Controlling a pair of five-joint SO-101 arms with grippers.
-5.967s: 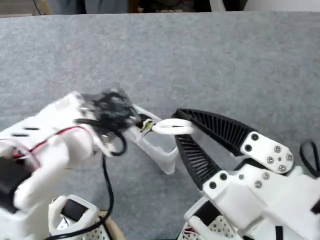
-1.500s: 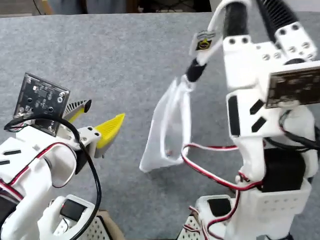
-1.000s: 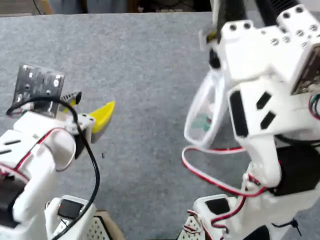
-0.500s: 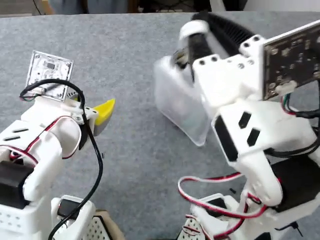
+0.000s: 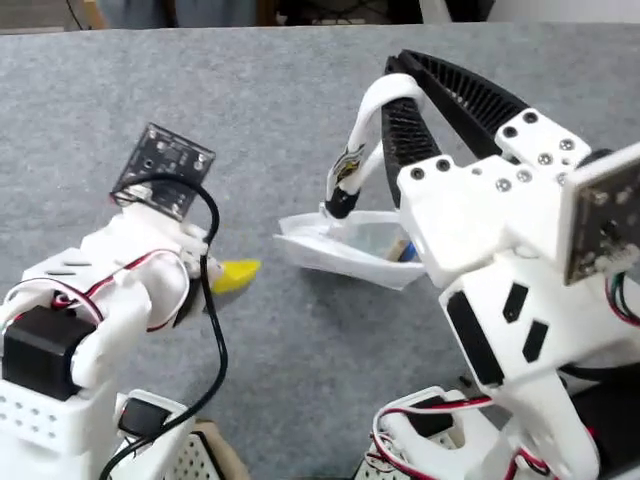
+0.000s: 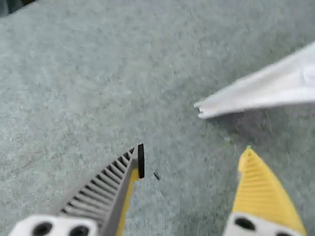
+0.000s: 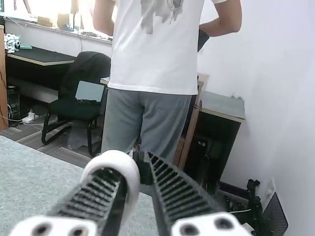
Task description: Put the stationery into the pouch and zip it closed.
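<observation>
The translucent white pouch (image 5: 345, 250) hangs low over the grey cloth, lying almost flat, with a blue item (image 5: 406, 251) and other stationery showing through it. Its white strap (image 5: 362, 125) runs up to my right gripper (image 5: 397, 68), whose black fingers are shut on it. In the right wrist view the strap (image 7: 112, 166) wraps one finger of the gripper (image 7: 140, 160). My left gripper (image 6: 194, 153) is open just above the cloth, with one pouch corner (image 6: 211, 105) a short way past its yellow fingertips (image 6: 250, 169). From above, the left gripper (image 5: 236, 276) sits left of the pouch.
Grey cloth (image 5: 250, 120) covers the whole table, with open room behind and left of the pouch. The right arm's white body (image 5: 500, 260) rises over the pouch's right side. Both arm bases stand at the near edge. A tiny black speck (image 6: 156, 175) lies on the cloth.
The right arm has swung the pouch, held by its strap, down from hanging in the air to low over the cloth. The left gripper has moved right, toward the pouch.
</observation>
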